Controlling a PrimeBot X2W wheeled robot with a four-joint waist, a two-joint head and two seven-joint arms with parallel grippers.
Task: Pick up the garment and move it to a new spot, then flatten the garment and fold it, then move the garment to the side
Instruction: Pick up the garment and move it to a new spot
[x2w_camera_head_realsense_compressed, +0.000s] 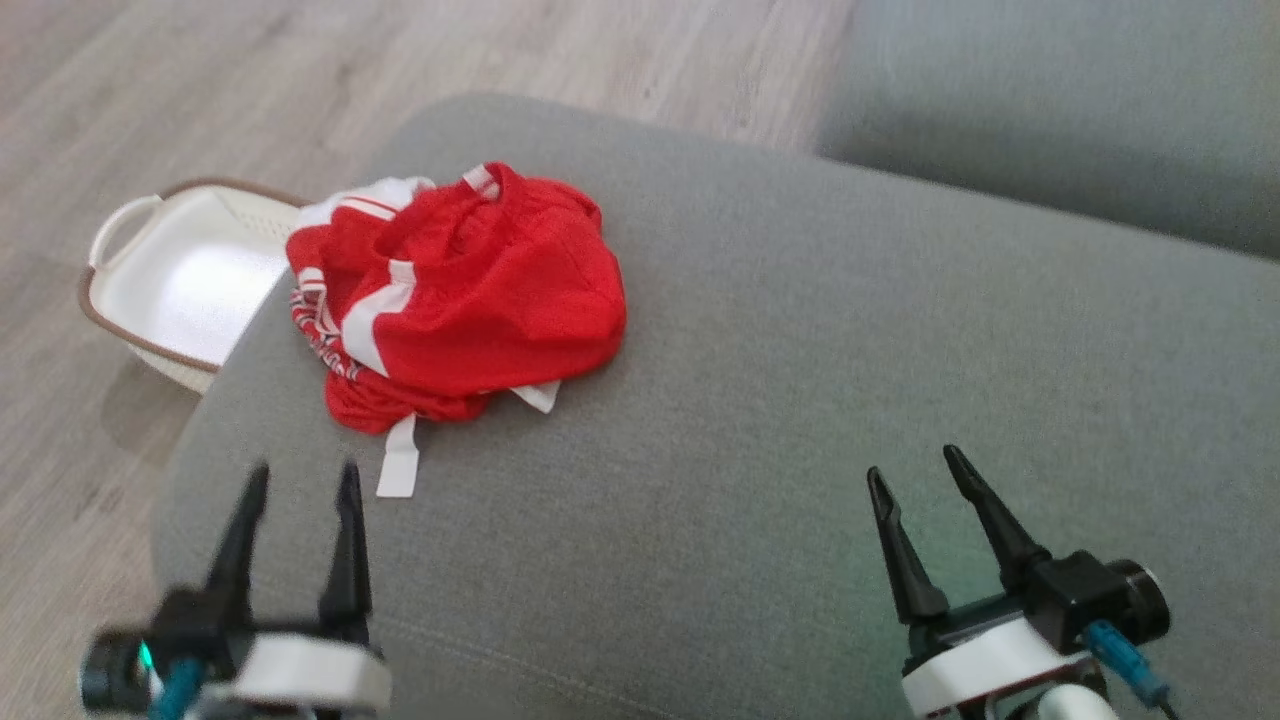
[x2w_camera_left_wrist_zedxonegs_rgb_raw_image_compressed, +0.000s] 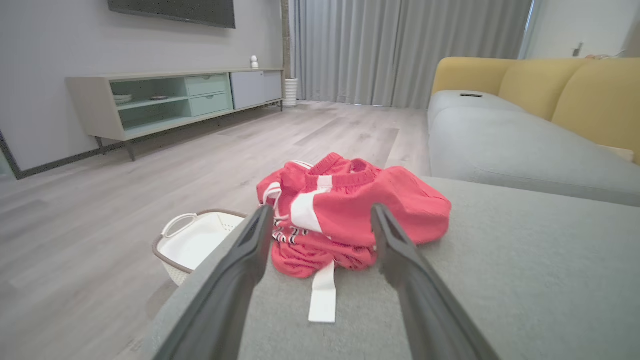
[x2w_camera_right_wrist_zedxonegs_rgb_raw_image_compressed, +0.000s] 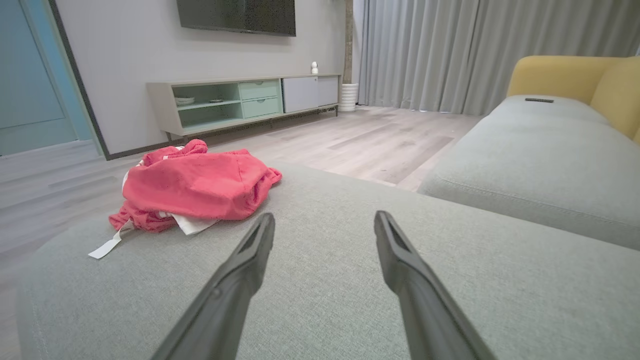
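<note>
Red-and-white crumpled mesh garment (x2w_camera_head_realsense_compressed: 460, 300) lies untouched on the grey fabric cushion (x2w_camera_head_realsense_compressed: 800, 400), both grippers (x2w_camera_head_realsense_compressed: 297, 505) (x2w_camera_head_realsense_compressed: 917, 478) spread apart and empty, so every step remains.

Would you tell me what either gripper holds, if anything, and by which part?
Nothing is held: the left gripper and right gripper are open, clear of the garment.

White basket (x2w_camera_head_realsense_compressed: 180, 290) beside grey ottoman (x2w_camera_head_realsense_compressed: 800, 400)

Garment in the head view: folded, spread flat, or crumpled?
Crumpled. The garment lies heaped on the grey cushion, layers bunched over each other, a white strap trailing out; no neat fold edges.
</note>
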